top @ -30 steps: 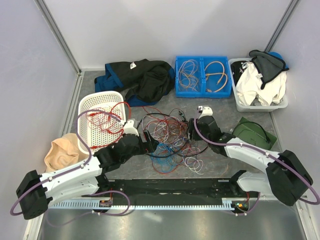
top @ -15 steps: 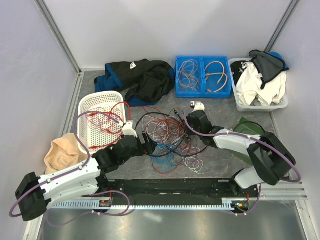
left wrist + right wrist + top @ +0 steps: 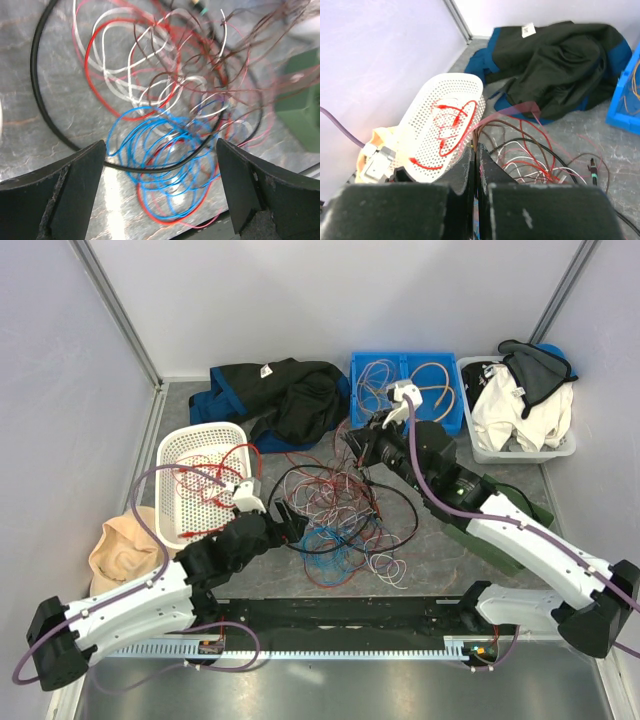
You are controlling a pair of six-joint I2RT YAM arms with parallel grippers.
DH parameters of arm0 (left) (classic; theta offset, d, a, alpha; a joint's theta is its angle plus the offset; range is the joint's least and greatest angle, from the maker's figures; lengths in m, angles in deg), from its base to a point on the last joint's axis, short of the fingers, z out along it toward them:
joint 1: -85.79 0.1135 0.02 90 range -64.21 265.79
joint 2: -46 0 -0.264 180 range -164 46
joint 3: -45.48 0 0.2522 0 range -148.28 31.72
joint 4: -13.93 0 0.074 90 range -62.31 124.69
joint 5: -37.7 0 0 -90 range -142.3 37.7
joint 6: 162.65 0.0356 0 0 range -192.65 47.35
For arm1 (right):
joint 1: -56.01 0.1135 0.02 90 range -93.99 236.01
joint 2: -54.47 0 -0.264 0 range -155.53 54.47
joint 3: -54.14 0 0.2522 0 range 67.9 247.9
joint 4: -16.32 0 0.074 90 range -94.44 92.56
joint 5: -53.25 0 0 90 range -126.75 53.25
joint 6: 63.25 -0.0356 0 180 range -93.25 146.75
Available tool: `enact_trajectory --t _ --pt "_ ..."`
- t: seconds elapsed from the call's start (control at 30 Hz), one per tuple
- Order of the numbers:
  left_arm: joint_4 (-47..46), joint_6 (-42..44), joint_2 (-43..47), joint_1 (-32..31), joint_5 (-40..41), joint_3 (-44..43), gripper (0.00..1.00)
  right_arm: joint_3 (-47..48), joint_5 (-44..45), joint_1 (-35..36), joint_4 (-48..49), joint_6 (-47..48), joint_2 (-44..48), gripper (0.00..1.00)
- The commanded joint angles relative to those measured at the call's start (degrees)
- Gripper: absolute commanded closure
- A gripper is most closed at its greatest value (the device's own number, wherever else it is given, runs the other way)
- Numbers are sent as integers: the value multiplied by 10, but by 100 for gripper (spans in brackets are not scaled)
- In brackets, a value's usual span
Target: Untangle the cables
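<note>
Seen from above, a loose tangle of cables (image 3: pixel 335 510) lies in the middle of the grey mottled worktop (image 3: pixel 440 560), between the two arms. The left jaws sit low at the tangle's left edge, spread wide and holding nothing. The right jaws hang over the tangle's far edge, with thin strands running from the heap up toward them. The cables are thin, limp wires in red, white, brown and blue, ringed by one thicker black loop. Around them are a white perforated plastic basket (image 3: pixel 200 455) with red wire inside, a crumpled dark jacket (image 3: pixel 290 395), a blue two-compartment tray (image 3: pixel 405 357) holding coiled wires, a pale tub (image 3: pixel 485 452) heaped with clothing, a green cloth (image 3: pixel 510 505) and a beige cloth (image 3: pixel 115 545).

In the left wrist view, two black fingers (image 3: pixel 75 190) stand far apart. Blue coils and the black loop lie on the worktop between and beyond them, untouched. Red and white loops lie farther off, and brown strands are blurred.

In the right wrist view, the right jaws are pressed together on a few thin brown and pink cable strands, which arch away to the heap. The basket (image 3: pixel 445 115) and jacket (image 3: pixel 560 60) lie beyond.
</note>
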Motion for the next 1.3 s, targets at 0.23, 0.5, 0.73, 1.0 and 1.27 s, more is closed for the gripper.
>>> enact_trajectory --t 0.23,0.5,0.73,1.0,1.27 --pt "-343 154 162 0 -97 72 0 81 -76 8 -125 5 34 100" --pt "-590 250 12 -1 -179 70 0 79 -146 20 -130 -38 41 100" --pt "-621 298 -75 0 -178 33 0 83 -169 29 -136 -49 51 100" --pt "-594 317 -199 -1 -172 -42 18 81 -186 30 -138 -51 60 100" --pt "-380 338 -168 1 -55 -182 98 52 -80 30 -181 -15 134 45"
